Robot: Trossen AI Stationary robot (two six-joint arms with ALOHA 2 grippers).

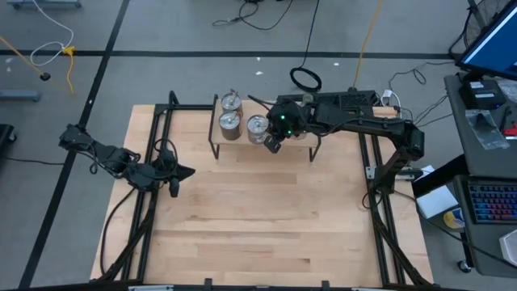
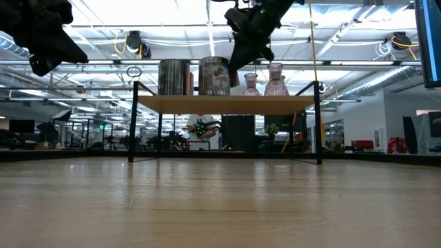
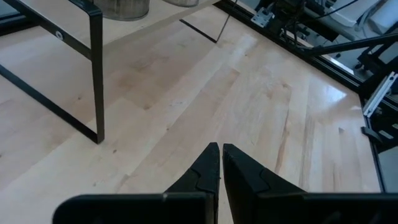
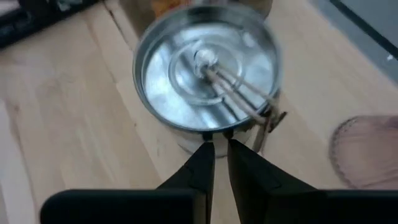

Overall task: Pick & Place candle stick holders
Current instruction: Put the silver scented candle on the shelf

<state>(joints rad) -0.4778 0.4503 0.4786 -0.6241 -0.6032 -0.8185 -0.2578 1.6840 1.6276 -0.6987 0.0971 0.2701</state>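
Note:
Three round silver metal holders (image 1: 232,103) (image 1: 231,124) (image 1: 257,128) stand on their bases on a small wooden shelf (image 1: 222,141) at the table's far middle. In the low view, two pink glassy holders (image 2: 251,84) (image 2: 275,79) stand on the same shelf; in the high view my right arm hides them. My right gripper (image 4: 221,149) is at the near rim of the rightmost metal holder (image 4: 205,68), its fingers almost together. My left gripper (image 3: 219,155) is shut and empty, above the table's left side (image 1: 182,171). My right gripper has both fingertips outside the metal holder's rim wall (image 4: 219,132), on the side toward the table's right. The fingers slant down from above. The holder stands upright with its base on the shelf (image 2: 215,76).
The shelf has a black metal frame with thin legs (image 3: 96,68). A ribbed pink glass base (image 4: 367,152) lies close beside the rightmost metal holder. Black rails (image 1: 153,202) (image 1: 380,210) run along the table's left and right sides. Bare wood (image 1: 258,218) lies in front of the shelf.

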